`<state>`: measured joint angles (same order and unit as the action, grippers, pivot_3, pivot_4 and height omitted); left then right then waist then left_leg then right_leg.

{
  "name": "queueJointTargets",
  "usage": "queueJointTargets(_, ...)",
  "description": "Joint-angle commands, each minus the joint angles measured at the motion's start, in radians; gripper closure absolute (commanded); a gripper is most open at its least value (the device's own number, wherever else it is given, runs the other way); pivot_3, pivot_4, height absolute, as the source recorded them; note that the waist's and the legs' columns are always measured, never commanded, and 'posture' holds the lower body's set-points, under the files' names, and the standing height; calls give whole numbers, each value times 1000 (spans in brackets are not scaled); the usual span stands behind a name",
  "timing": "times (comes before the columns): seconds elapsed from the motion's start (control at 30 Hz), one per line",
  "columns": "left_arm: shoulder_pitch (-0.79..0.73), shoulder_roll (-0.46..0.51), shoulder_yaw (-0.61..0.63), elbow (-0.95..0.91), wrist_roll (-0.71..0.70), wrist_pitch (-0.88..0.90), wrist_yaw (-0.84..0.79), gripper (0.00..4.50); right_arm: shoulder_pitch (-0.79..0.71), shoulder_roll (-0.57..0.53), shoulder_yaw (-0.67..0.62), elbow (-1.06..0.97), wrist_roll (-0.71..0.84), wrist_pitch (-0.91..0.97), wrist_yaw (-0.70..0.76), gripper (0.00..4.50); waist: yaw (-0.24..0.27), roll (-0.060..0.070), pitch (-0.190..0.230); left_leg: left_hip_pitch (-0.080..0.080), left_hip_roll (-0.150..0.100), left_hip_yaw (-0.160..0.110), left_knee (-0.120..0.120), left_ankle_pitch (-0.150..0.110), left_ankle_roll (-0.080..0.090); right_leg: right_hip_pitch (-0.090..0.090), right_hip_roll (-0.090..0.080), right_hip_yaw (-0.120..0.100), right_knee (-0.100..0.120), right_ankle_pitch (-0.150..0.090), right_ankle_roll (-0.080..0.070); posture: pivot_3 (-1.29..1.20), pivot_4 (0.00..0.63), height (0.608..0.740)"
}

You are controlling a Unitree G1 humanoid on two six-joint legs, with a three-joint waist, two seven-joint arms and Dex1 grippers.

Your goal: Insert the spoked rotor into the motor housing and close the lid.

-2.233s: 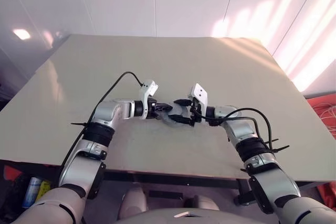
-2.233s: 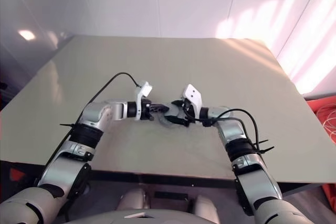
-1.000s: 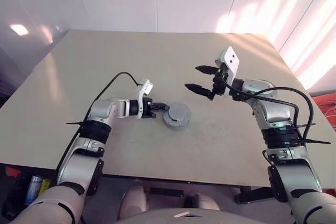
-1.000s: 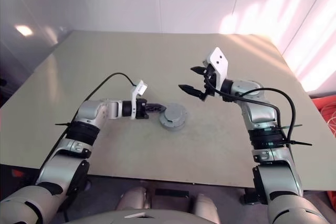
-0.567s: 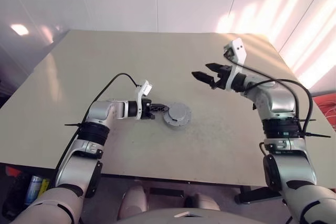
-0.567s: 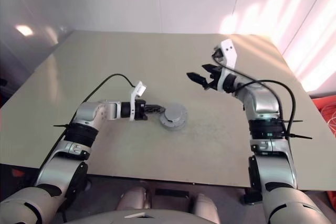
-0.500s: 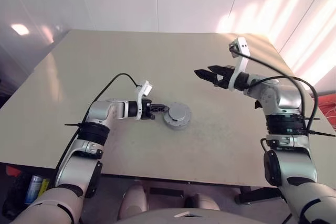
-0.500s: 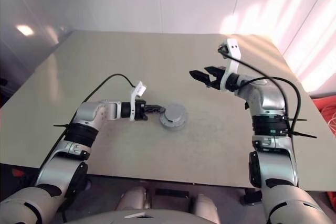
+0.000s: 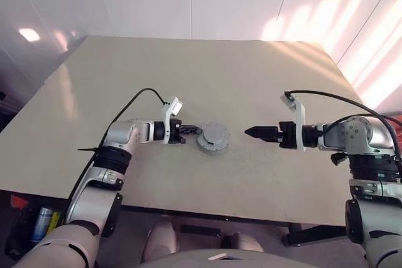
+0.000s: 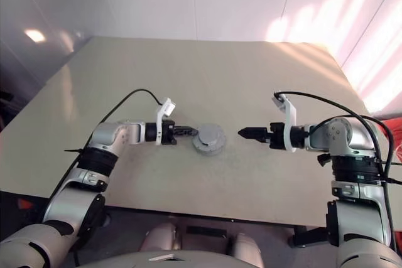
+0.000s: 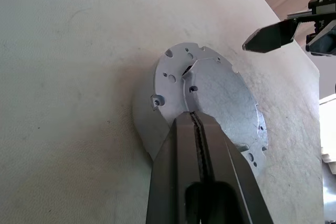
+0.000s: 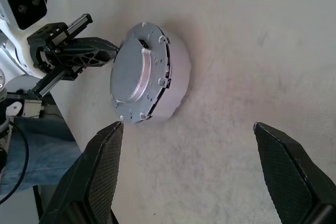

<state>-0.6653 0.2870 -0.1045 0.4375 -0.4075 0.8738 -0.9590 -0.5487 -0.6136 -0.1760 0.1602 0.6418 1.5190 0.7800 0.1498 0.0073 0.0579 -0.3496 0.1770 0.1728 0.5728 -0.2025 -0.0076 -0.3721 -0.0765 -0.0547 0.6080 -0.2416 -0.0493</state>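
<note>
The left gripper [image 9: 193, 131] is sitting on the left side of the table [image 9: 188, 73]. Its two black fingers [image 11: 202, 145] are pressed tight together, with nothing between them. Their tips are resting right at the left edge of the motor housing [image 9: 212, 138], but whether they are touching it is hard to tell.

The motor housing is lying in the middle of the table, a bit toward the near edge. The lid [image 12: 137, 72] is lying flat on top of it, so the housing is looking like one closed round grey puck. The spoked rotor is hidden from sight.

The right gripper [image 9: 257, 132] is hovering to the right of the housing, a little apart from it, and pointing left at it. Its fingers [image 12: 102, 174] are spread wide and are holding nothing.
</note>
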Motion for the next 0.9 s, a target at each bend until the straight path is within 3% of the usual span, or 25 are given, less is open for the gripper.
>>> queueJointTargets(0.03,2,4,-4,7,10,-4,6,4500,6,78,-19,-17,33,23,-34,20,0,0,0,0,0,0,0,0,0,0,0,0,0,0,0,0,0,740)
queueJointTargets(0.4,0,9,2,7,13,-13,15,4500,-39,281,-50,22,22,-18,-139,20,1,1,0,-1,0,0,0,1,-1,-1,0,0,1,0,0,0,0,740)
queueJointTargets(0.9,1,10,9,4,18,-16,21,4500,-71,401,-79,95,4,-107,-237,20,-2,1,0,-1,0,0,-1,1,-2,-2,0,0,0,0,0,0,0,740)
